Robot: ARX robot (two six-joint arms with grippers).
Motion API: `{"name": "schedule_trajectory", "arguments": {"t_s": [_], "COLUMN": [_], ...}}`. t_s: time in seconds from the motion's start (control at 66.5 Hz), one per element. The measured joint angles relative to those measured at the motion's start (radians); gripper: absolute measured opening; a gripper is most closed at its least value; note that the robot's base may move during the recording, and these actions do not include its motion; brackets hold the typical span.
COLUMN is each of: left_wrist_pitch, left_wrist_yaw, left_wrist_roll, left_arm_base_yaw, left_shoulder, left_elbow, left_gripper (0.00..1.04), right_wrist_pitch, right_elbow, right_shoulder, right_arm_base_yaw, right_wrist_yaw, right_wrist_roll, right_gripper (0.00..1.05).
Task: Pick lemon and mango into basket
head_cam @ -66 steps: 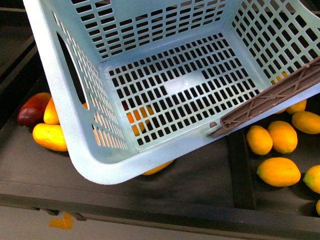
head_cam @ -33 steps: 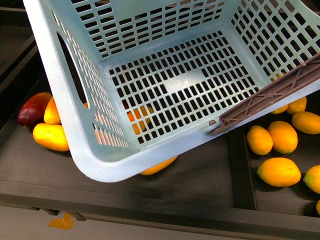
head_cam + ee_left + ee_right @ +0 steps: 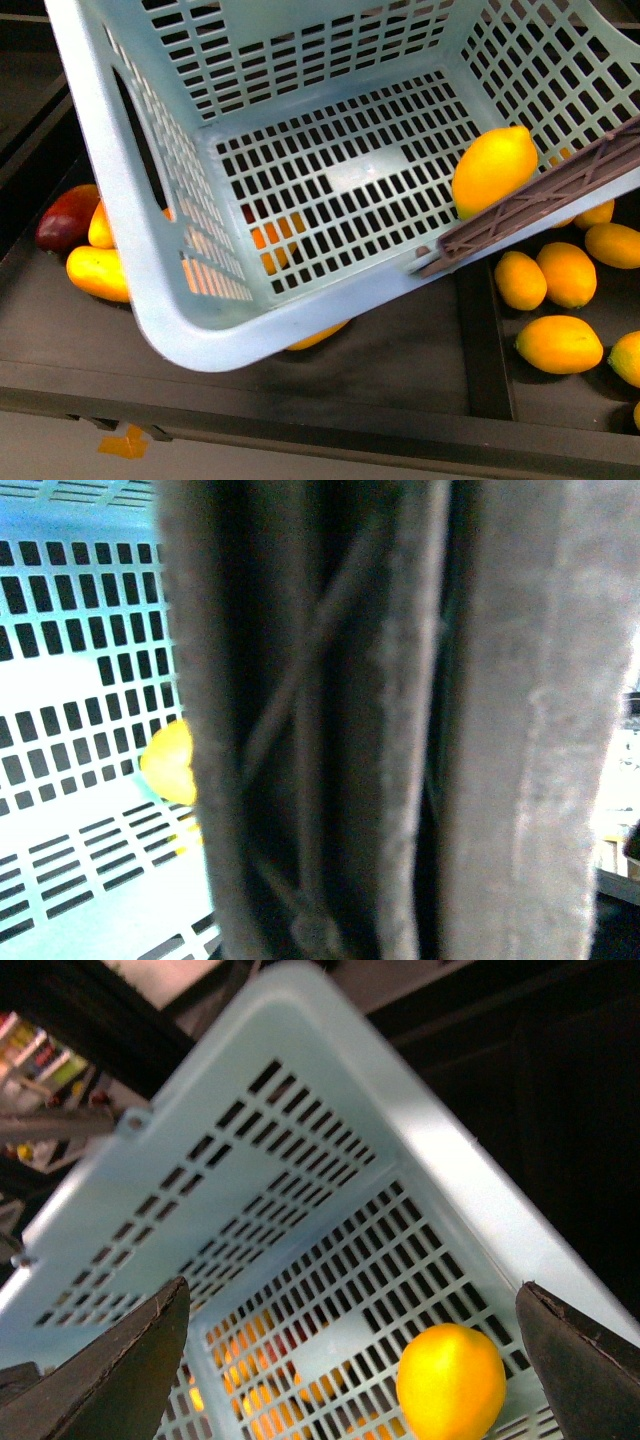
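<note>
The lemon (image 3: 494, 168) is inside the basket (image 3: 240, 340); right gripper (image 3: 352, 1283) spread wide, left gripper unseen.

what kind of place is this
Probably a grocery-style fruit display, perhaps a mock one. A light turquoise slotted plastic shopping basket holds a bright yellow oval lemon, and beneath it dark shelf trays carry loose orange-yellow oval fruits plus one dark red mango.

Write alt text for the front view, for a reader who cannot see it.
A bright yellow lemon is inside a tilted light turquoise slotted basket, next to its brown handle. Orange-yellow fruits and one dark red fruit lie on the dark shelf below and beside it.
</note>
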Motion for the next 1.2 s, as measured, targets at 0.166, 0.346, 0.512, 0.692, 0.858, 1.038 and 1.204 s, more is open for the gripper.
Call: {"name": "schedule_trajectory", "arguments": {"t_s": [0.166, 0.346, 0.512, 0.692, 0.858, 1.038, 1.204], "left_wrist_pitch": [0.0, 0.0, 0.0, 0.0, 0.0, 0.0, 0.0], "left_wrist_yaw": [-0.015, -0.006, 0.005, -0.013, -0.004, -0.004, -0.009], "left_wrist_roll": [0.002, 0.002, -0.003, -0.002, -0.002, -0.003, -0.002], "left_arm_base_yaw": [0.0, -0.003, -0.004, 0.0, 0.0, 0.0, 0.0], "left_shoulder": [0.0, 0.0, 0.0, 0.0, 0.0, 0.0, 0.0], "left_elbow": [-0.001, -0.001, -0.001, -0.001, -0.001, -0.001, -0.001], "left_gripper": [0.14, 0.14, 0.14, 0.14, 0.14, 0.14, 0.14], "right_wrist_pitch": [0.035, 0.365, 0.39, 0.383, 0.328, 0.259, 0.218], "right_elbow": [-0.119, -0.334, -0.457, -0.57, -0.651, -0.695, -0.714], "right_shoulder": [-0.158, -0.271, -0.356, -0.478, -0.612, -0.725, -0.792], "right_arm_base_yaw": [-0.138, -0.151, -0.126, -0.055, -0.046, -0.046, -0.045], "right_wrist_yaw": [0.074, 0.179, 0.2, 0.277, 0.281, 0.283, 0.283], "right_wrist_roll": [0.043, -0.347, -0.483, -0.516, -0.521, -0.522, -0.523], "right_gripper": [0.96, 0.66, 0.39, 0.02, 0.02, 0.02, 0.16]}}
